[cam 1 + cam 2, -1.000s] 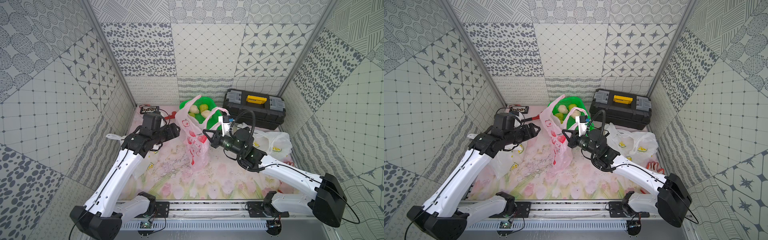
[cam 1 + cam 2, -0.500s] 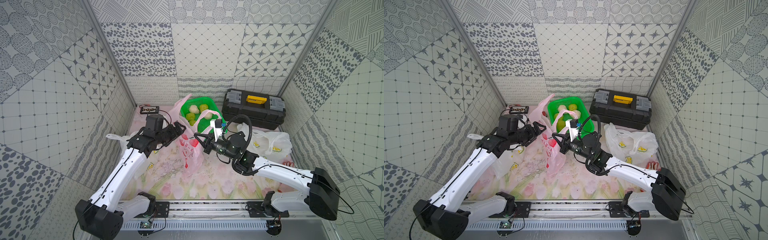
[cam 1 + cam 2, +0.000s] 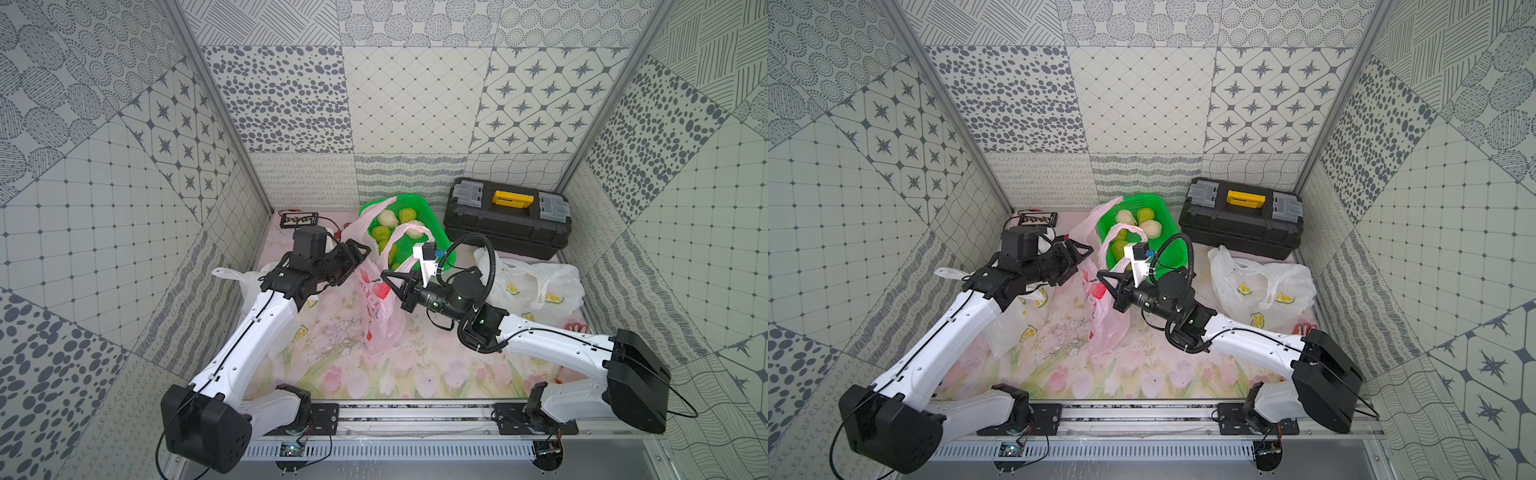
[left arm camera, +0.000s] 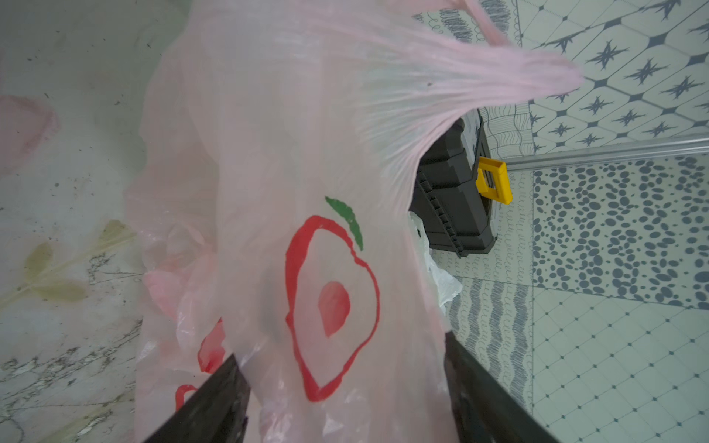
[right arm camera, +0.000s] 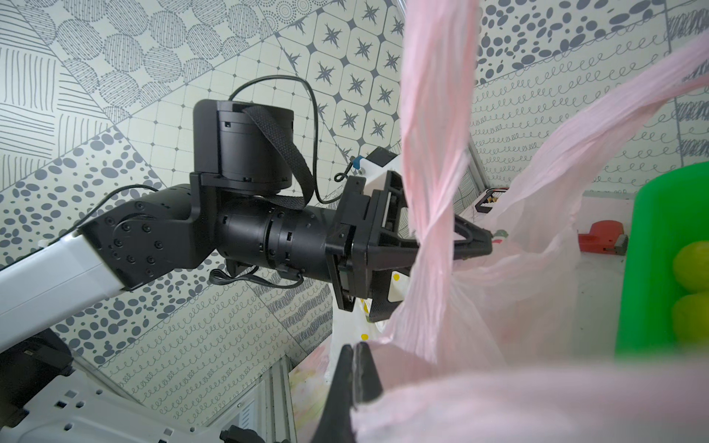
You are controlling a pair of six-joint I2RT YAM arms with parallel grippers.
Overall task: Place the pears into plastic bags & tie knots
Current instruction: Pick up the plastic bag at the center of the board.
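A pink plastic bag with red prints stands in the middle of the floral mat. One of its handles rises in front of the basket. My right gripper is shut on the bag's upper edge. From the opposite side my left gripper is open, and the pink bag fills the gap between its fingers. A twisted pink handle crosses that gripper in the right wrist view. Several pears lie in the green basket.
The green mesh basket sits at the back, a black toolbox to its right. White lemon-print bags lie at the right and under the left arm. A small black device lies back left.
My right gripper has carried the pink bag's edge leftward. My left gripper has come in against the bag, and its fingers now straddle the plastic.
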